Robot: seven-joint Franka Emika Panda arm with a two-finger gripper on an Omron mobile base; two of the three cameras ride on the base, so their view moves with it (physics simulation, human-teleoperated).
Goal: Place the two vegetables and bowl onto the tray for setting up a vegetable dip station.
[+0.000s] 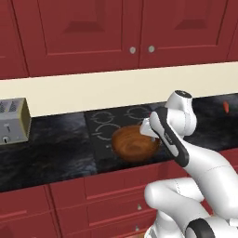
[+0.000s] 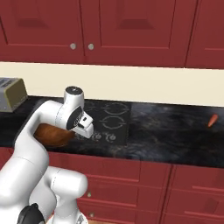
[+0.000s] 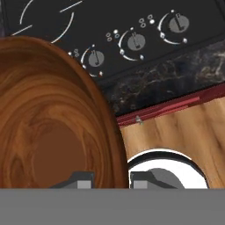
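Note:
The brown wooden bowl (image 1: 132, 142) hangs over the front part of the cooktop, and my gripper (image 1: 149, 135) is shut on its right rim. In the hand view the bowl (image 3: 48, 123) takes up the left half, with one fingertip (image 3: 79, 179) inside it and the other outside, so the rim sits between them. From the right base view my arm hides most of the bowl (image 2: 50, 134), and the gripper (image 2: 74, 131) is at its rim. One vegetable, a small orange carrot (image 1: 226, 107) (image 2: 212, 121), lies far right on the counter. The tray is out of view.
A black cooktop (image 1: 109, 122) (image 2: 113, 119) with knobs (image 3: 136, 41) is set into the dark marble counter (image 1: 46, 148). A silver toaster (image 1: 13, 122) (image 2: 11, 94) stands at the far left. Red cabinets hang above, and the counter's front edge is just under the bowl.

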